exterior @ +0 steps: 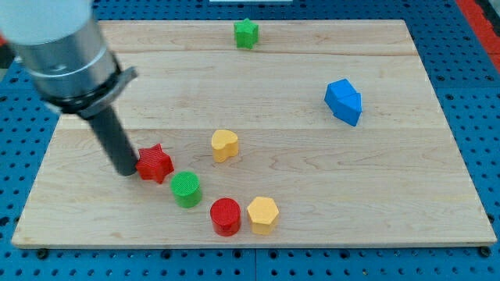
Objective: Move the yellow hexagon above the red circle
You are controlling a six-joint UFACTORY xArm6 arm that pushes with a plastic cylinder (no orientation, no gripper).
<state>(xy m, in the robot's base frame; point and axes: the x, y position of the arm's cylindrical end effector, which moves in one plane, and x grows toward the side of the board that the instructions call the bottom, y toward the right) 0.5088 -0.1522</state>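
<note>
The yellow hexagon [262, 214] lies near the view's bottom, just to the right of the red circle [225, 216]. My tip [126, 171] rests on the board at the view's left, against the left side of a red star [155, 163]. It is far to the left of the hexagon and the circle.
A green circle [186, 189] lies between the red star and the red circle. A yellow heart-like block [224, 145] sits above them. A blue block [344, 101] is at the right, a green star [246, 33] at the top edge of the wooden board [391, 195].
</note>
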